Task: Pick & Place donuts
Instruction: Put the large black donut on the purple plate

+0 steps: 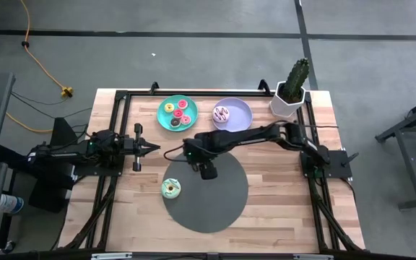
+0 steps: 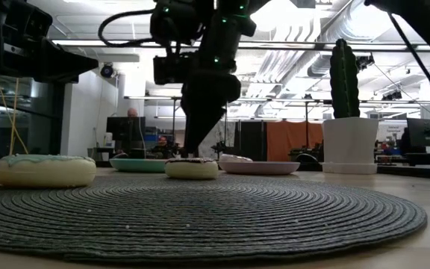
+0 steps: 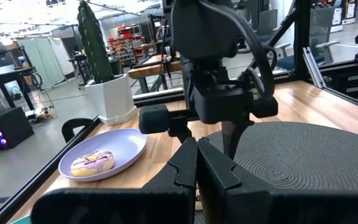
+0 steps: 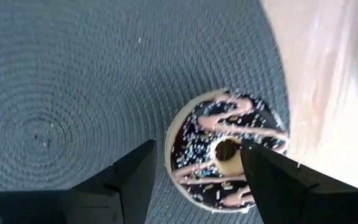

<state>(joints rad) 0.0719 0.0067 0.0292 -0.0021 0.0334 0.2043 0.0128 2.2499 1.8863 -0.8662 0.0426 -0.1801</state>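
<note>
A chocolate-sprinkled donut [image 4: 219,155] lies flat on the dark grey mat [image 4: 61,93], close to the mat's edge; it also shows in the low view [image 2: 191,169]. My right gripper [image 4: 197,149] hangs over it, open, pointing down, with one finger beside it and the other over it. A green-iced donut [image 1: 170,189] rests on the mat's left part. A dark-striped donut [image 1: 221,113] lies on the lilac plate [image 1: 240,115]. Several small donuts sit on the teal plate [image 1: 166,119]. My left gripper [image 1: 154,149] waits shut to the mat's left. My right gripper stands open over the chocolate-sprinkled donut from above, and one finger [image 4: 272,180] covers the donut's rim in the wrist view. Whether a finger touches the donut cannot be told.
A potted cactus [image 1: 291,88] stands at the table's far right corner. Both plates sit along the far edge. A black frame rail [image 1: 114,130] runs around the table. Bare wood [image 1: 280,195] lies to the mat's right.
</note>
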